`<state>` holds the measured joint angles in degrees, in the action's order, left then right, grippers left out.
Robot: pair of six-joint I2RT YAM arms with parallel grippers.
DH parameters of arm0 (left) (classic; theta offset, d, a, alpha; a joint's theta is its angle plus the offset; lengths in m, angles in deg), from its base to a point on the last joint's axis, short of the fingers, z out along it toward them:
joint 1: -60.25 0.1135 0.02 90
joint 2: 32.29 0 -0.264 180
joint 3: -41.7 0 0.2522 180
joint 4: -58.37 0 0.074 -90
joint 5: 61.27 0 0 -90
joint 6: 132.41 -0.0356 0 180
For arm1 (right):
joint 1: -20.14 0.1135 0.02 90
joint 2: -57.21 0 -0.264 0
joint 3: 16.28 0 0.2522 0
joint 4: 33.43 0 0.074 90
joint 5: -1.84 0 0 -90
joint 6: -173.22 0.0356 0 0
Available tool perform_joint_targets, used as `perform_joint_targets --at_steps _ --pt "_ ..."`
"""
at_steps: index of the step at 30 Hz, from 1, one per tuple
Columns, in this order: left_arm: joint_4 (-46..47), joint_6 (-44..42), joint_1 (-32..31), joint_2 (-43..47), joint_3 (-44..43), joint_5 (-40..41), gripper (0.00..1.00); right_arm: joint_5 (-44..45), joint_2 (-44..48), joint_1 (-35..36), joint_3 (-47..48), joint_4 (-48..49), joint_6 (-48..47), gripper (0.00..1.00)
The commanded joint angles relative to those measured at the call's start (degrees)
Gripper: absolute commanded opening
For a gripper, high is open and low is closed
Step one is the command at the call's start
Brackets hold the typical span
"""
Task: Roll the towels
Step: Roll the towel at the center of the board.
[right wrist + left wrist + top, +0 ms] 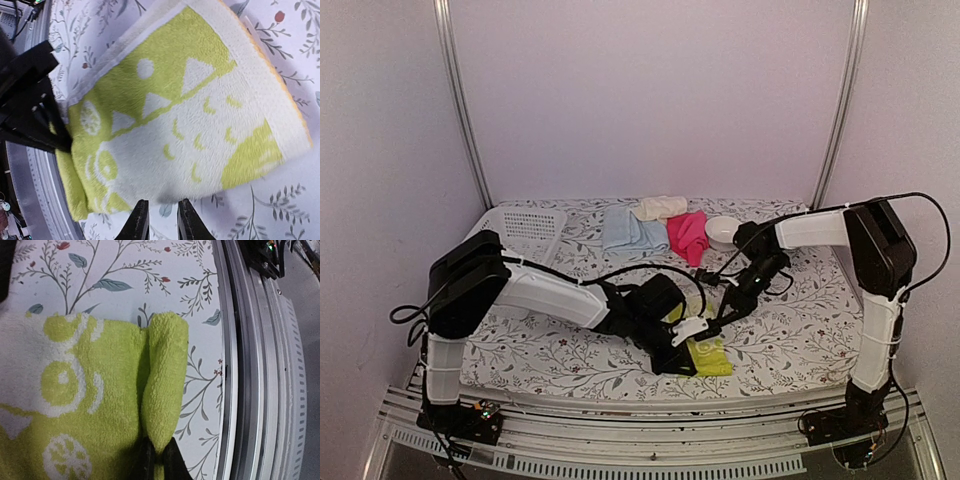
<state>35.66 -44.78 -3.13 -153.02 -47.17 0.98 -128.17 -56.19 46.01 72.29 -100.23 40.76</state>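
The yellow-green towel (708,355) with a white pattern lies flat near the table's front edge. My left gripper (160,460) is shut on the towel's turned-up near edge (165,375), which stands as a thick fold beside the table rail. My right gripper (162,205) hovers just off the towel's (190,110) side edge, open by a narrow gap with nothing between its fingers. In the top view the left gripper (675,350) and right gripper (725,315) meet over this towel. A hot pink towel (688,235), a light blue towel (630,232) and a cream towel (660,207) lie at the back.
A white perforated basket (525,228) stands at the back left and a white bowl (722,230) sits next to the pink towel. The metal front rail (250,365) runs close beside the towel. Floral cloth (550,350) covers the table.
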Motion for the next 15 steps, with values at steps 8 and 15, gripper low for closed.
perform_joint_targets --at_steps 8,15 --pt "-2.98 8.10 1.88 3.42 3.48 -0.67 0.00 7.85 -12.30 6.26 10.03 4.10 8.51 0.10" --pt "-1.02 14.41 3.03 5.57 7.50 0.96 0.00 9.25 -8.10 5.47 5.88 6.03 8.79 0.11"
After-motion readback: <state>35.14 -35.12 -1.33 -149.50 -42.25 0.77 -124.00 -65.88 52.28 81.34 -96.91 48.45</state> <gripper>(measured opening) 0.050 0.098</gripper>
